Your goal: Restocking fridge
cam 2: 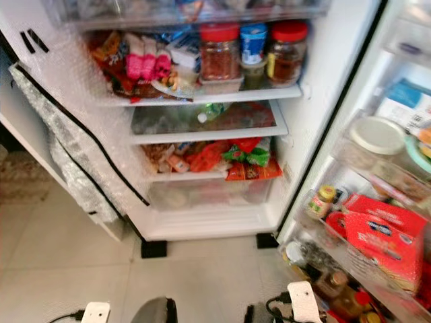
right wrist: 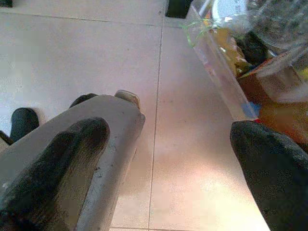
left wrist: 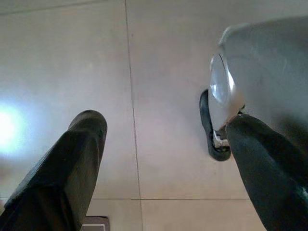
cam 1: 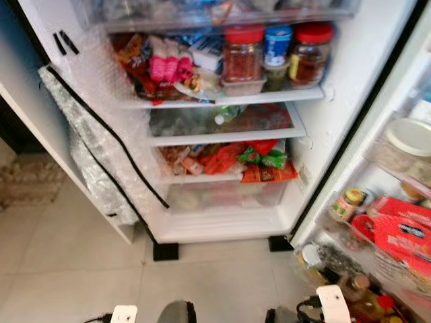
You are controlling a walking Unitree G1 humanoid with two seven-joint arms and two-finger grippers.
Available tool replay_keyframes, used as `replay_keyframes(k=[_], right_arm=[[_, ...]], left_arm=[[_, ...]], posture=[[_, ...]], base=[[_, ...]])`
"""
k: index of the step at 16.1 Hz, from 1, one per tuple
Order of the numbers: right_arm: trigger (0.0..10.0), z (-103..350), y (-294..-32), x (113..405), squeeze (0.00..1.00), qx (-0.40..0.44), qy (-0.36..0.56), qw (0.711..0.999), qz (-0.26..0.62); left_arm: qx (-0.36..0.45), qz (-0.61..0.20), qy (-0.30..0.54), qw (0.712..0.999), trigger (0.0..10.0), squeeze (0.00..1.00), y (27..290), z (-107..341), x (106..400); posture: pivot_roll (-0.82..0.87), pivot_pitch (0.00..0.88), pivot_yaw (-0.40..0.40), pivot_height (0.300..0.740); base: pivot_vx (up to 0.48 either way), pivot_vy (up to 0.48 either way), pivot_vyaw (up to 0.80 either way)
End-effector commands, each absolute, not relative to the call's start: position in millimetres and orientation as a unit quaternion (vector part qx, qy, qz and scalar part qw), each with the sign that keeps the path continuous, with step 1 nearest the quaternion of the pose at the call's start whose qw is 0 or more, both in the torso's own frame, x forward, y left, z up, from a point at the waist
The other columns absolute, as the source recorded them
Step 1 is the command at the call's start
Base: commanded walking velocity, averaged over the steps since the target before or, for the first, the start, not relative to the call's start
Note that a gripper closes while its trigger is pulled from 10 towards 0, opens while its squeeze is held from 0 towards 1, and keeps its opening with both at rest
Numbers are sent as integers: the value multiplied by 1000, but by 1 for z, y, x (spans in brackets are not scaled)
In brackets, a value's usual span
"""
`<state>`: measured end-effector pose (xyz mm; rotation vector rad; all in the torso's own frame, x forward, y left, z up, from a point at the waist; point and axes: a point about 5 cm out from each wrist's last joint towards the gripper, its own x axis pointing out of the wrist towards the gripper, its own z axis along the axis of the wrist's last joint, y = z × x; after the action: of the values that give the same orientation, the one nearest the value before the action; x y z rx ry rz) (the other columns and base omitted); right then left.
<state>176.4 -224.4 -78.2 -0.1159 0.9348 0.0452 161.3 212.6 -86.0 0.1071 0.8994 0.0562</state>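
both grippers hang low over the pale tile floor [cam 1: 67,269], each empty with fingers spread wide: left gripper [left wrist: 159,159], right gripper [right wrist: 168,159]. beyond stands the open fridge [cam 1: 222,114], shelves running side to side, packed with red-lidded jars [cam 1: 244,54] and packets. its door shelves [cam 2: 377,229] show close in the right wrist view.

The pale tiled floor [cam 1: 74,269] runs out from under the fridge, thin grout lines crossing it. Two black blocks [cam 1: 166,251] sit on the tiles right at the fridge's base, one under each front corner. Off to the left of the fridge, well apart from it, a patterned beige rug [cam 1: 27,178] lies beside a dark cabinet [cam 1: 17,131].
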Motion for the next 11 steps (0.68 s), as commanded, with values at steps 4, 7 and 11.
replay_keyframes(k=[4,7,11], right_arm=[[10000,-86,-218,164,0,-42,472,880,24],[10000,-86,-217,164,0,-28,468,883,23],[10000,-86,-215,165,0,-14,463,886,22]], left_arm=[[59,34,450,890,10000,0,220,-89,152],[63,34,447,892,10000,0,221,-88,153],[65,32,446,892,10000,0,222,-88,153]], posture=[[10,152,40,653],[12,152,41,653],[11,150,44,688]], base=[[0,453,0],[0,0,0],[0,0,0]])
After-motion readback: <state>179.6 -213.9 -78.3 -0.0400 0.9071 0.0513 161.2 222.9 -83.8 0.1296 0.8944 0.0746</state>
